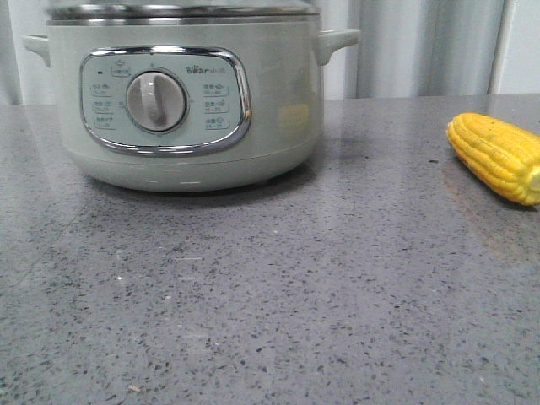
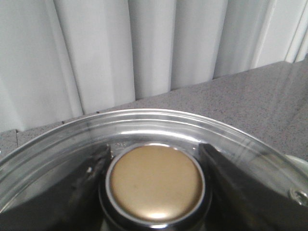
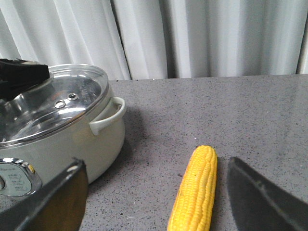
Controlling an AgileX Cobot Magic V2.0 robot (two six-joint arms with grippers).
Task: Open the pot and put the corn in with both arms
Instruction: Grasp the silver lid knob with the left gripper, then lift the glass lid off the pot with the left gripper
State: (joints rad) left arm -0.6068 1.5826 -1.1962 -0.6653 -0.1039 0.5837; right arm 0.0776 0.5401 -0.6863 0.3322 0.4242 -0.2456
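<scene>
On the grey speckled countertop (image 1: 278, 295), the pale-green electric cooker pot (image 1: 181, 101) is sitting toward the left of the front view, its chrome-framed control panel (image 1: 164, 99) and grey dial (image 1: 156, 101) facing the camera, with a side handle (image 1: 337, 40) sticking out on its right. A glass lid (image 3: 48, 103) with a steel rim is lying closed on top of it, two small vent holes showing in the right wrist view.

The left gripper (image 2: 155, 180) is reaching down over the lid, its two dark fingers (image 2: 231, 187) standing on either side of the round gold-coloured knob (image 2: 155, 180) at the lid's centre; they are sitting right beside the knob, but whether they are actually pressing on it cannot be told.

The corn (image 1: 498, 156) is lying on its side well to the right of the pot, apart from it, partly cut off by the edge of the front view. The right gripper (image 3: 156, 192) is hovering near it with its jaws spread wide and holding nothing, the cob (image 3: 195, 190) lying between the two dark fingers (image 3: 262, 197) without touching them.

Pale pleated curtains (image 3: 202, 38) are hanging behind the counter
</scene>
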